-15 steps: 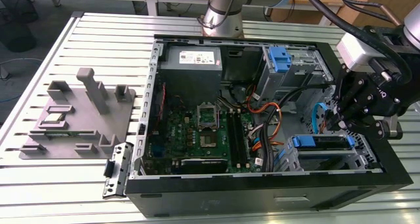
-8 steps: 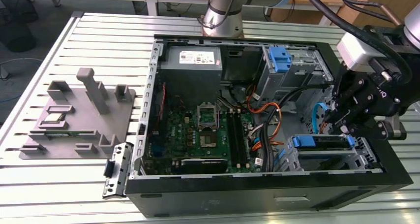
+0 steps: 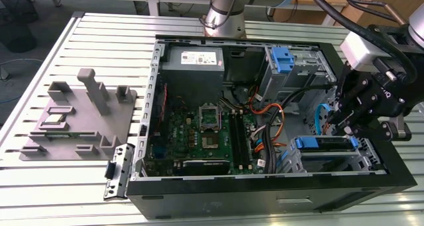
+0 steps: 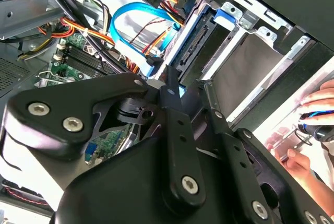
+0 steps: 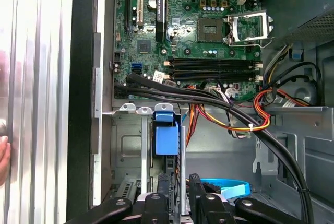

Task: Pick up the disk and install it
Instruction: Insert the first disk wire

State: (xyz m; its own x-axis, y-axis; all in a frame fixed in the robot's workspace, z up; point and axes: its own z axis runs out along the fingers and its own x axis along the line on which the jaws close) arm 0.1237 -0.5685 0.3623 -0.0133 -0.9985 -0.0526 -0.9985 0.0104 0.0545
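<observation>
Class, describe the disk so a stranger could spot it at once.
Find the open black computer case on the slatted metal table. Beneath the black gripper, a flat silver-grey disk in a bright blue frame lies in a metal bay. The lone blue plastic bracket across the case shows no silver drive.

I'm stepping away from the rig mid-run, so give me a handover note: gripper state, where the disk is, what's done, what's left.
Gripper: low at the drive cage on the exterior view's right; part open.
Disk: lying in that cage, blue carrier showing, right by the gripper.
Done: disk is in the cage.
Left: whether it is fully seated and released is not visible; check.
Note: a person's hand is just outside the case.
</observation>
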